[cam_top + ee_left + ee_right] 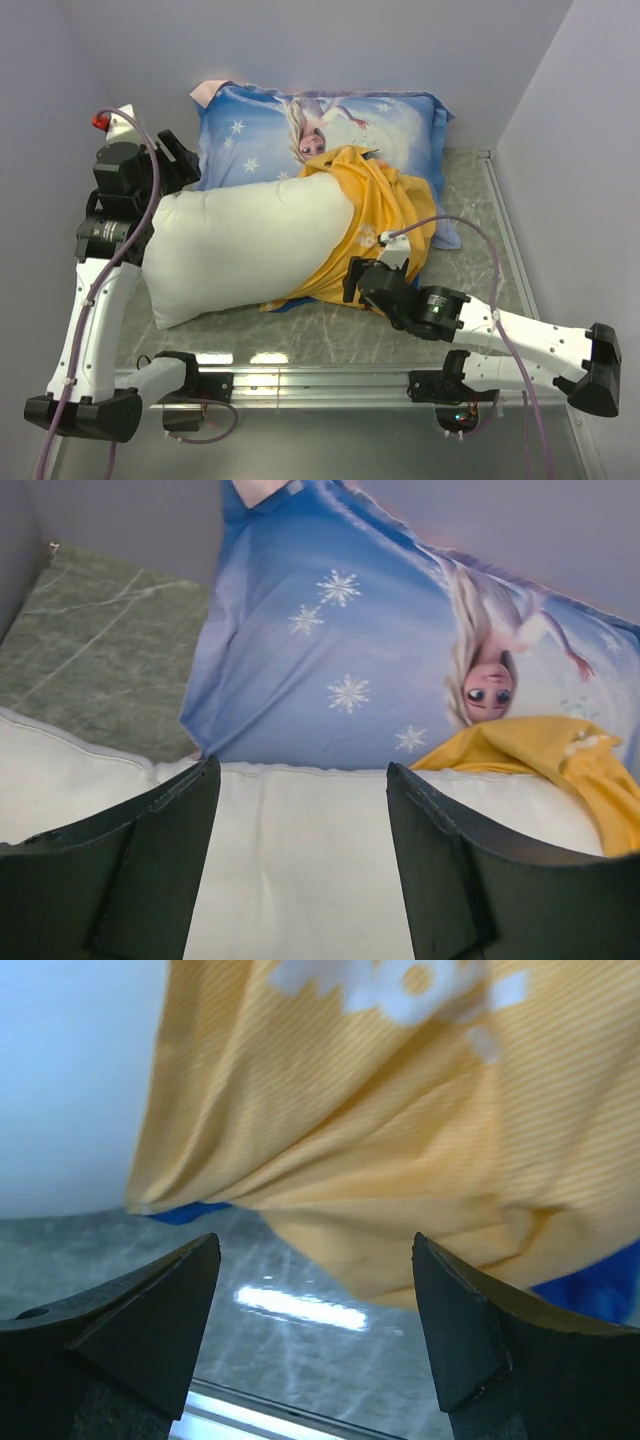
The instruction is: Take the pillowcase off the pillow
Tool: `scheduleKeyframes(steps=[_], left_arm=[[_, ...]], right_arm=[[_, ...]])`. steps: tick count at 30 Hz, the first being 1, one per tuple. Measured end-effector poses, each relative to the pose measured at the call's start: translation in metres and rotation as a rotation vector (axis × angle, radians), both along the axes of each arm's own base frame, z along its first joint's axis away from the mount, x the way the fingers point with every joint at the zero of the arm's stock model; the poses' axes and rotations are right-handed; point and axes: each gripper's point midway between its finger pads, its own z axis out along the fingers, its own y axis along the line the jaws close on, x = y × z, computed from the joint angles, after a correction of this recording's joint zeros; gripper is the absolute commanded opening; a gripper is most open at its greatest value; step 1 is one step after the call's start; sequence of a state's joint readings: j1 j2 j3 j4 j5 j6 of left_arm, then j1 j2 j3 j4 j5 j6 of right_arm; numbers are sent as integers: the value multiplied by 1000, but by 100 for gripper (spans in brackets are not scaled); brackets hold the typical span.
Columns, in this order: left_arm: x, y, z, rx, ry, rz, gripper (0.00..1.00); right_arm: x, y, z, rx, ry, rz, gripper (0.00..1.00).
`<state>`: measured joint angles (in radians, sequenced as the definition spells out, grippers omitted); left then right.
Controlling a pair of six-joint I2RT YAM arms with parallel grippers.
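Yellow-orange pillowcase [380,205] bunches in folds around plump white pillow [240,245].

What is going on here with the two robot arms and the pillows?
Two robot arms are taking a yellow pillowcase off a white pillow on the table. The pillow is mostly bare; the pillowcase, bunched up, covers only its right end. Both grippers are open and hold nothing. The left gripper hovers at the bare left end of the pillow, and the right gripper is by the near edge of the pillowcase. A blue printed pillow lies behind them.
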<state>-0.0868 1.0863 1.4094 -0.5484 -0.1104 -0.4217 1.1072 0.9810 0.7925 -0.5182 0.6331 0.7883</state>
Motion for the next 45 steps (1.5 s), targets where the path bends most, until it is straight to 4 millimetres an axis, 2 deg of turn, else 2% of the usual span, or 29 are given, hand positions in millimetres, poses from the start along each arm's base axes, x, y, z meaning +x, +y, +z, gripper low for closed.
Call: scheduleKeyframes(steps=[4,7,9,10,13,15,20,23,24,25,27,28,29,30,32,33,35,37,39,40,41,42,45], left_arm=[[-11,-28,-2,-7,2,-77,72],[-26,-52,-30,-38,49,-146,73],[-39,-66,-53,-62,93,-190,73],[-44,-71,-62,-71,110,-204,73],[-62,-88,-87,-90,158,-258,73],[-71,-96,-102,-102,185,-281,72],[-90,-108,-147,-133,255,-309,72],[-99,-118,-163,-141,281,-329,73],[-102,-121,-165,-141,284,-333,76],[-106,-124,-167,-142,284,-342,86],[-113,-130,-170,-149,287,-344,87],[-116,-132,-173,-151,292,-342,88],[-119,-133,-176,-152,299,-336,99],[-121,-133,-181,-156,307,-321,99],[-123,-133,-189,-161,318,-295,99],[-122,-131,-194,-163,322,-268,99],[-121,-131,-197,-161,325,-243,99],[-116,-131,-200,-154,324,-214,99],[-110,-132,-205,-137,325,-183,88],[-106,-132,-207,-127,323,-171,69],[-104,-132,-209,-122,322,-159,11],[-101,-131,-211,-108,322,-144,0],[-95,-124,-212,-55,321,-105,1]], right_arm=[[-20,22,-16,51,26,29,86],[-39,29,-44,95,60,28,87],[-45,29,-63,120,74,12,89],[-45,29,-69,139,76,1,93],[-42,26,-90,181,57,-43,96],[-36,29,-97,204,30,-56,95],[-19,47,-99,240,-29,-84,93],[-5,52,-103,245,-45,-111,90],[-2,53,-104,249,-51,-119,85],[0,53,-104,251,-54,-123,82],[7,53,-101,262,-67,-134,70],[9,53,-98,266,-76,-136,54],[10,53,-96,267,-84,-134,46],[11,53,-95,262,-91,-133,30],[13,51,-93,251,-105,-134,18],[14,50,-93,242,-110,-134,8],[14,50,-91,231,-115,-132,1],[15,51,-88,226,-119,-129,0],[15,51,-84,225,-121,-127,0],[15,50,-81,227,-121,-126,0],[14,49,-78,227,-123,-126,0],[14,47,-74,231,-124,-125,0],[10,39,-56,262,-132,-124,0]])
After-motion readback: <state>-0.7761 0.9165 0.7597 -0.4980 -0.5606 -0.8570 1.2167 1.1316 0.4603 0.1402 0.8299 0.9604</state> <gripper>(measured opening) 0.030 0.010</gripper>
